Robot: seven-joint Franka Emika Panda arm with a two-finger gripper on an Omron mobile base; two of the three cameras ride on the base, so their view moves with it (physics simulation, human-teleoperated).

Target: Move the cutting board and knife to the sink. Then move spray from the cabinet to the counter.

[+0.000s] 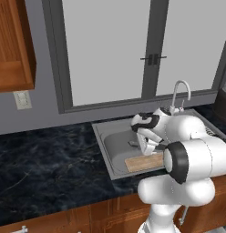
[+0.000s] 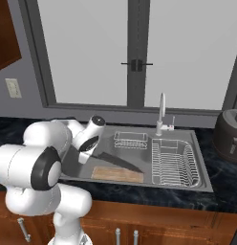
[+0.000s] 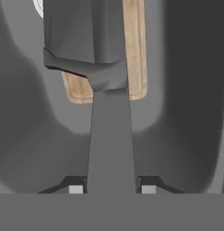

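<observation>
The light-tan cutting board (image 1: 143,162) (image 2: 117,174) (image 3: 137,54) lies flat in the grey sink (image 1: 101,139) (image 2: 202,165) (image 3: 32,135), against its front wall. My gripper (image 3: 112,188) (image 2: 85,156) is shut on the knife's grey handle (image 3: 111,149). The knife (image 2: 118,162) hangs low over the basin, its dark blade slanting across above the board. The black counter (image 1: 42,164) (image 2: 220,194) surrounds the sink. A reddish-brown wall cabinet (image 1: 12,45) (image 2: 5,38) hangs at the upper left with its front open. The spray is out of view.
A curved faucet (image 1: 181,88) (image 2: 162,112) stands behind the sink. A wire dish rack (image 2: 170,162) fills the basin's right part, and a small wire basket (image 2: 131,139) sits at its back. A dark appliance (image 2: 230,134) stands on the counter at far right.
</observation>
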